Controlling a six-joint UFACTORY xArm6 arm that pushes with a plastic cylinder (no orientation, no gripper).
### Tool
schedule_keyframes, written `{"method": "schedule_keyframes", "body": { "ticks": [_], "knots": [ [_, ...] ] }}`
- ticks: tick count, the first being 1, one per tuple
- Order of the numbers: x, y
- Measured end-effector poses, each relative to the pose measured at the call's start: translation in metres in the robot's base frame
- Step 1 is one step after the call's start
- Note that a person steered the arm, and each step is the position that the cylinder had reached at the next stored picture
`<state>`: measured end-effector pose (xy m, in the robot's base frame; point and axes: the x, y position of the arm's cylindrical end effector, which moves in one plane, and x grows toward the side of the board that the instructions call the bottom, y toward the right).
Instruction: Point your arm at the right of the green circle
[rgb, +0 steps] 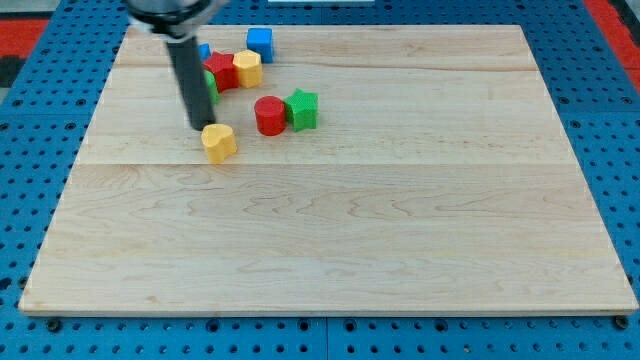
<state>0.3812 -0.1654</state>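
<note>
The green circle (212, 86) shows only as a green sliver at the view's upper left, mostly hidden behind my rod. It touches a red block (222, 72) on its right. My tip (199, 128) is on the board a little below the green circle, just up and left of a yellow heart block (218, 142) and close to it; contact cannot be told.
A yellow block (248, 68) sits right of the red block. A blue cube (260, 43) stands above them, and another blue block (204, 52) peeks out beside the rod. A red cylinder (269, 116) touches a green star (302, 109). The wooden board (400, 220) lies on a blue pegboard.
</note>
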Motion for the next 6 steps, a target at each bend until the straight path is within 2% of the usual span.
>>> {"method": "schedule_keyframes", "body": {
  "ticks": [1,2,3,5,6],
  "knots": [
    [-0.015,-0.009],
    [-0.035,0.023],
    [-0.056,0.024],
    [-0.078,0.036],
    [-0.071,0.052]
  ]
}}
